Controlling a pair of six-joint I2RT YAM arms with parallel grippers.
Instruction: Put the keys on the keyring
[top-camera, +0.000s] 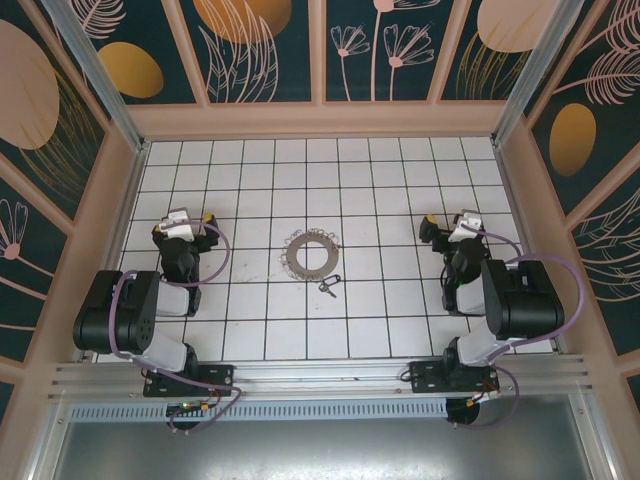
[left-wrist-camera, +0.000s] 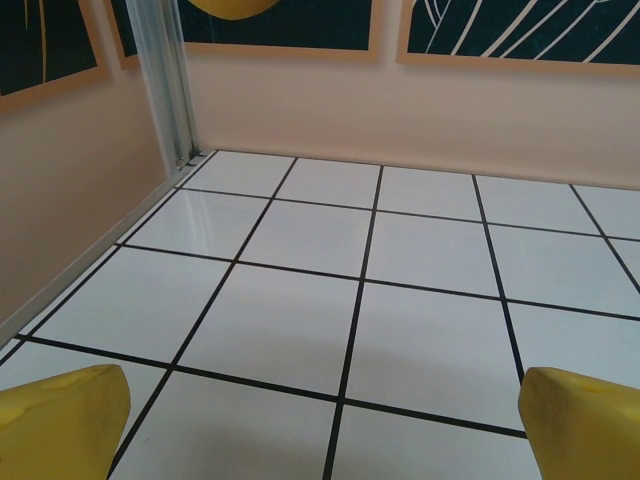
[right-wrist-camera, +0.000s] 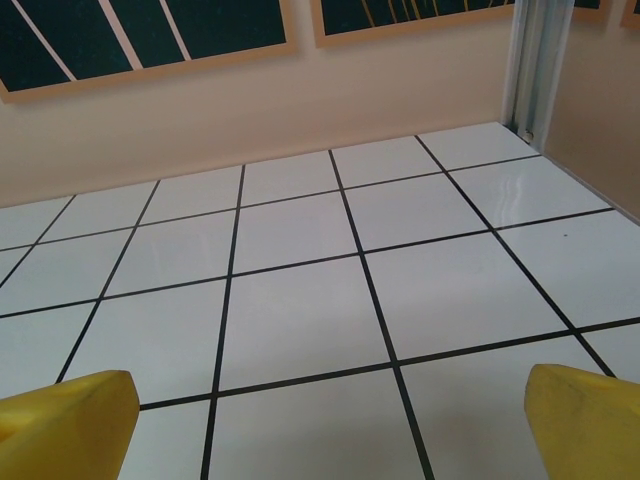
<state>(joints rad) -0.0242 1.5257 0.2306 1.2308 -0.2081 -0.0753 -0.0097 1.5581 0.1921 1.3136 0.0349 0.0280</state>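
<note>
A: Where are the keys (top-camera: 328, 287) located?
B: Flat on the tiled tabletop (top-camera: 400, 320), near centre, just beside the near-right edge of the keyring (top-camera: 310, 255). Whether the two are touching cannot be told. Both are placed between the arms, well apart from each.
A: Handling?
B: The keys are judged light, stiff, thin and slippery on glossy tile, so they are likely to be skated away if nudged. A pinch at the small dark loop end is advised, with the blade left free. The keyring is judged rigid in its flat rim but loose at its fringe of wire loops. The rim should be pinned or gripped by the other arm.
A: End effectors?
B: The left end effector (top-camera: 186, 221) and right end effector (top-camera: 462, 224) are both spread fully apart, with nothing held.
A: View differences?
B: The layout of keys, keyring and arms is given by the top view. In the wrist views, the left fingertips (left-wrist-camera: 60, 420) and right fingertips (right-wrist-camera: 585, 420) are seen wide apart over white tiles, with the wall beyond.
</note>
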